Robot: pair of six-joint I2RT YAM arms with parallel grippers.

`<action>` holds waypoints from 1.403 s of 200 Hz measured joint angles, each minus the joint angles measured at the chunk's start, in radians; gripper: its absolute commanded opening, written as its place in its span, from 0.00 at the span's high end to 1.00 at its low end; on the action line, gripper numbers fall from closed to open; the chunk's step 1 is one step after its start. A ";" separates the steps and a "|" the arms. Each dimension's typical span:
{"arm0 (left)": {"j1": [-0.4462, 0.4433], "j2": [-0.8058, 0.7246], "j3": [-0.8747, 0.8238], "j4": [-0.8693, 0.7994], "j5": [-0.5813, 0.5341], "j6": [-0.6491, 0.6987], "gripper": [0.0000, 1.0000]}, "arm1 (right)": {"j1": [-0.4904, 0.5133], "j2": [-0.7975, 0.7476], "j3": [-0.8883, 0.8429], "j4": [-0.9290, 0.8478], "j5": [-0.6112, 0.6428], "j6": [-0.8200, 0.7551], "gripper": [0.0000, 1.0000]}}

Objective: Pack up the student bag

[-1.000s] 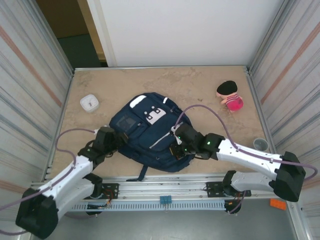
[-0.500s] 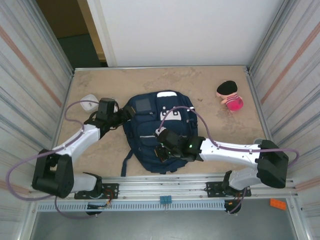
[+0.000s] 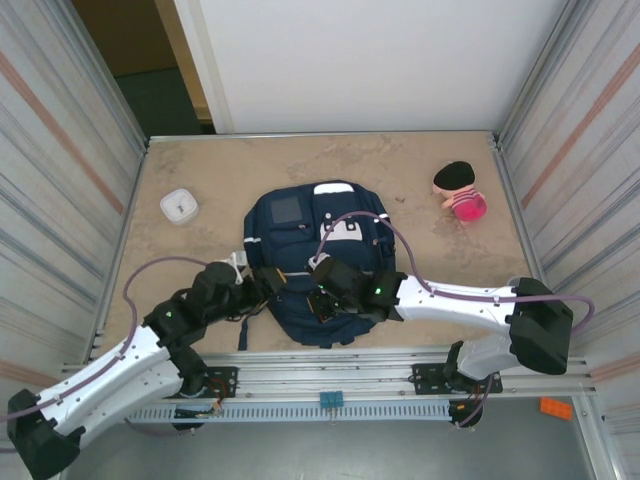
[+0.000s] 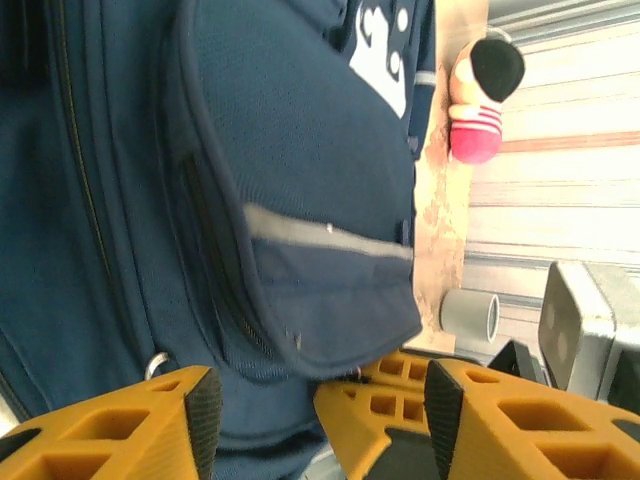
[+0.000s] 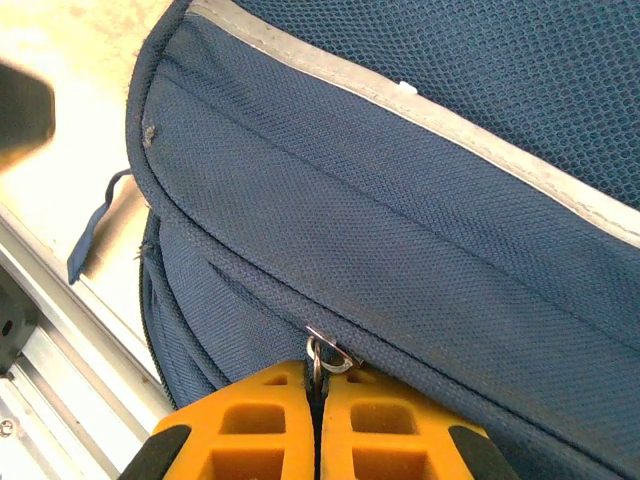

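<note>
From the top external view, you see the large navy-blue fabric student bag [image 3: 300,235], pale-striped with a grey square patch and a white patch, lying flat mid-surface [image 3: 420,170], with the left end effector [image 3: 268,282] at its near-left edge and the right end effector [image 3: 322,300] on its near end. Your left wrist view shows the left end effector's jaws apart, the bag's striped pocket just beyond them. Your right wrist view adds the detail: the right end effector is clamped on a small silver metal zipper ring [image 5: 325,352] at a seam.

Left end effector [image 4: 320,398] seemingly open; right end effector [image 5: 318,402] pinched shut on a zipper ring [image 5: 326,355]
</note>
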 measured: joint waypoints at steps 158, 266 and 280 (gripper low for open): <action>0.112 0.110 -0.011 0.046 -0.024 -0.026 1.00 | -0.053 -0.048 -0.010 -0.008 -0.033 -0.011 1.00; 0.346 0.010 0.009 -0.170 0.086 0.254 0.47 | -0.245 -0.215 -0.159 0.001 -0.143 -0.057 1.00; 0.339 0.008 0.051 -0.190 0.056 0.350 0.46 | -0.245 -0.227 -0.167 0.000 -0.149 -0.060 1.00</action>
